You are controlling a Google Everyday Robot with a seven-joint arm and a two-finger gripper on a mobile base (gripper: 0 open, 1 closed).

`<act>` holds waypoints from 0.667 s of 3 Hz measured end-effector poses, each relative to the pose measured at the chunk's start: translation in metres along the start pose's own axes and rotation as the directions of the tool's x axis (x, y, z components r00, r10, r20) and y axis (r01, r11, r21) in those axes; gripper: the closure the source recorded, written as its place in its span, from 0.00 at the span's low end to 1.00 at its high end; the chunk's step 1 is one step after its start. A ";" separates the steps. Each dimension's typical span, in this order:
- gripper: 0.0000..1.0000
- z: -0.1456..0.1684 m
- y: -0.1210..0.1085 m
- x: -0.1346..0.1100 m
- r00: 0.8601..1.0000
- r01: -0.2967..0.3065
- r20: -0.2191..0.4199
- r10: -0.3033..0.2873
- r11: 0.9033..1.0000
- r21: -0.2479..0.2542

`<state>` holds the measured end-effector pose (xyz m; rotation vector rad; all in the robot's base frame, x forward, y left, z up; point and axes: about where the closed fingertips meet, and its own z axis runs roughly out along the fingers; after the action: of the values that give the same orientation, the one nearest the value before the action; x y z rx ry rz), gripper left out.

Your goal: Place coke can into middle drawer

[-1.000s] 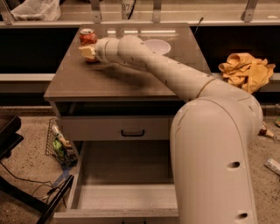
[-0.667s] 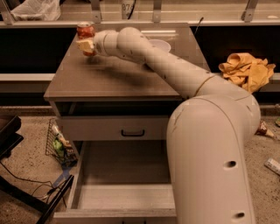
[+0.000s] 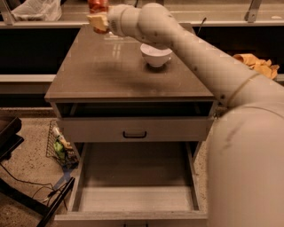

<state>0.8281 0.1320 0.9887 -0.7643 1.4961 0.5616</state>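
The coke can (image 3: 97, 5) is red-orange and sits at the top edge of the view, partly cut off. My gripper (image 3: 98, 18) is shut on it and holds it well above the cabinet top (image 3: 102, 71), over its back left part. The white arm reaches in from the lower right. The middle drawer (image 3: 135, 190) stands pulled out at the bottom of the view, its pale grey floor bare. Above it is the upper drawer (image 3: 133, 129) with a flat front and a small black handle.
A white bowl (image 3: 156, 55) stands on the cabinet top at the back middle. A wire basket (image 3: 60, 146) with bottles stands on the floor to the left. A yellow cloth (image 3: 257, 64) lies at the right. Black cables and a stand lie at the lower left.
The gripper closed on the can on the cabinet top and lifted it up and away from the surface. The white bowl, earlier partly hidden behind the arm, now shows more fully.
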 end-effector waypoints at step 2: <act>1.00 -0.114 0.084 0.002 1.000 -0.019 -0.011 0.018 0.997 -0.070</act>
<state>0.6897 0.1023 0.9872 -0.8090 1.5006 0.6279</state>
